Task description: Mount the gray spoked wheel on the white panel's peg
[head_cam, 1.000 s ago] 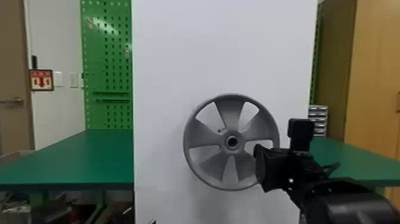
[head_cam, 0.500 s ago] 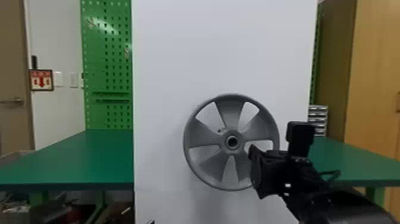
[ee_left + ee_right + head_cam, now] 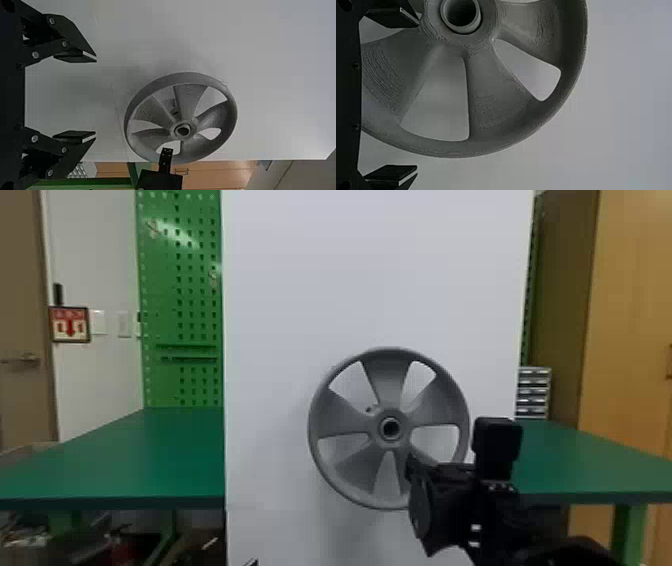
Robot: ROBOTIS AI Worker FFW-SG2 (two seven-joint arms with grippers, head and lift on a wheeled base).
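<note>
The left gripper [image 3: 251, 562] pokes in low, its fingers spread around nothing. The right gripper [image 3: 417, 495], reaching in from the lower right, hides part of the wheel's [image 3: 390, 382] lower rim (its jaws are apart too). The wheel faces out, upright before the white panel [image 3: 375, 280]. Beyond are a green table [image 3: 150, 460] and a pegboard [image 3: 180, 300].

Green pegboard [image 3: 192, 297] and 1 framed sign [image 3: 69, 324] at left, green worktop [image 3: 160, 460], wooden cabinet [image 3: 630, 340] at right.
</note>
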